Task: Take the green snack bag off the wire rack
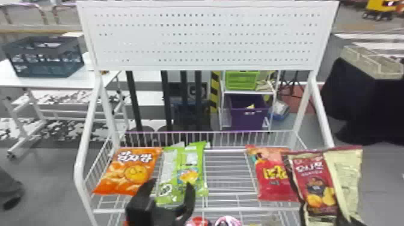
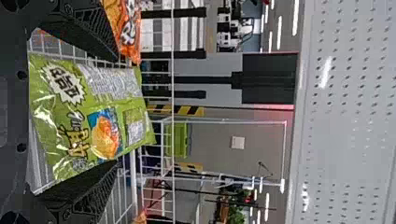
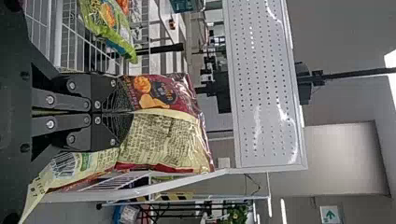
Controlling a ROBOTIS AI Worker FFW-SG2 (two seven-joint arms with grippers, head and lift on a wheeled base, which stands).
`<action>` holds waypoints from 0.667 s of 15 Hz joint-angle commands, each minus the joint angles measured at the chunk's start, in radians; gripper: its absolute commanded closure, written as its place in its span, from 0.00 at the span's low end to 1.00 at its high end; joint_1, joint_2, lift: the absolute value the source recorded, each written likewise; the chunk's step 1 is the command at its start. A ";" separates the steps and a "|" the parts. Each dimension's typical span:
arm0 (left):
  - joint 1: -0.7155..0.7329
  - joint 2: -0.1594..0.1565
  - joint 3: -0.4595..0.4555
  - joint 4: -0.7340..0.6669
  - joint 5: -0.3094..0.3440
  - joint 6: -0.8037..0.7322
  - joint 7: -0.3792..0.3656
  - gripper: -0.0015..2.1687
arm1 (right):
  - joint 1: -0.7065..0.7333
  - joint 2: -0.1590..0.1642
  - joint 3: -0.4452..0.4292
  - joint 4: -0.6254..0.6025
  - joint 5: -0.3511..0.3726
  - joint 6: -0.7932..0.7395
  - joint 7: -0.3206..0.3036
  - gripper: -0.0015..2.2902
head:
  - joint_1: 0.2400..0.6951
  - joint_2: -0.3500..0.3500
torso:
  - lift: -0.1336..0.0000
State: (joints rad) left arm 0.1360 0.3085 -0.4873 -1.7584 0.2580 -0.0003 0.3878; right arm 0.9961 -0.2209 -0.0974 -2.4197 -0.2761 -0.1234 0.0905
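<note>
one white wire rack [image 1: 225, 209] carries a perforated panel [image 1: 135, 39] over its shelf. at its right side, the right gripper [image 1: 344, 218] has its fingers pinched on a maroon-and-cream bag [image 1: 314, 183]. the green snack bag [image 1: 183, 168] is on the shelf, just beside an orange bag [image 1: 132, 169], and the left gripper [image 1: 169, 185] stands wide open around it, one finger to each side, gripping nothing. a red bag [image 1: 275, 177] lies farther right. smallest, near the bottom edge, are what seem to be two packs, red [image 1: 197, 222] and pink-and-white [image 1: 228, 221].
</note>
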 commanded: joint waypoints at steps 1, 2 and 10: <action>-0.134 -0.032 -0.048 0.152 0.043 0.009 -0.003 0.06 | -0.001 0.000 -0.002 0.013 0.000 -0.003 0.000 0.98 | 0.57 0.50 | 1.00; -0.168 -0.042 -0.051 0.201 0.061 0.006 -0.007 0.06 | -0.004 0.002 -0.002 0.017 0.002 -0.009 0.000 0.98 | 0.57 0.50 | 1.00; -0.289 -0.055 -0.054 0.353 0.144 0.107 -0.078 0.31 | -0.007 0.012 -0.004 0.017 0.003 -0.018 0.000 0.98 | 0.57 0.50 | 1.00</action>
State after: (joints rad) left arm -0.1487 0.2513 -0.5431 -1.4064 0.3968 0.0760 0.3103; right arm 0.9910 -0.2104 -0.1020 -2.4019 -0.2730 -0.1416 0.0905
